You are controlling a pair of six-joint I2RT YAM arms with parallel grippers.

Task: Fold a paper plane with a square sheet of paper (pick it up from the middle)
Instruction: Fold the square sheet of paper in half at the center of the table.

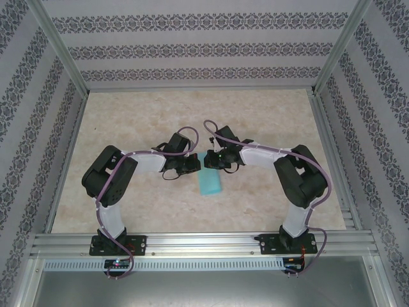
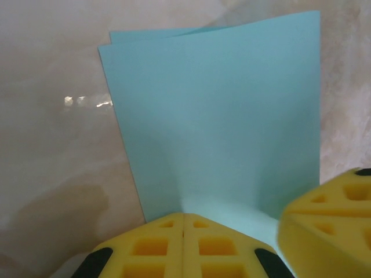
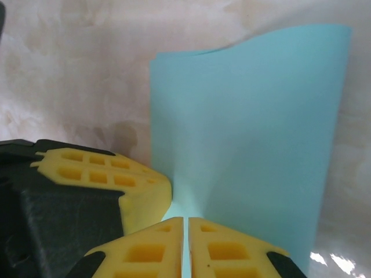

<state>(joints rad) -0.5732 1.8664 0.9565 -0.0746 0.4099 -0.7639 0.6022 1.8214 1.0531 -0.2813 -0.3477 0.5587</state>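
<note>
The square sheet of paper (image 1: 209, 182) is teal-blue and lies doubled over between the two arms, on the middle of the table. My left gripper (image 1: 193, 164) is shut on its upper edge. In the left wrist view the yellow pads meet at the left gripper (image 2: 183, 215), and the square sheet of paper (image 2: 220, 116) spreads away with two layers showing at its far edge. My right gripper (image 1: 209, 160) is closing on the same edge right beside it. In the right wrist view the right gripper (image 3: 185, 219) has a sliver of the square sheet of paper (image 3: 249, 127) between nearly touching pads.
The marble-patterned table (image 1: 128, 121) is bordered by aluminium rails (image 1: 198, 243) at the front and patterned walls on three sides. The two grippers sit almost against each other; the right one's finger (image 2: 327, 214) crowds the left wrist view, and the left one's finger (image 3: 110, 179) crowds the right wrist view.
</note>
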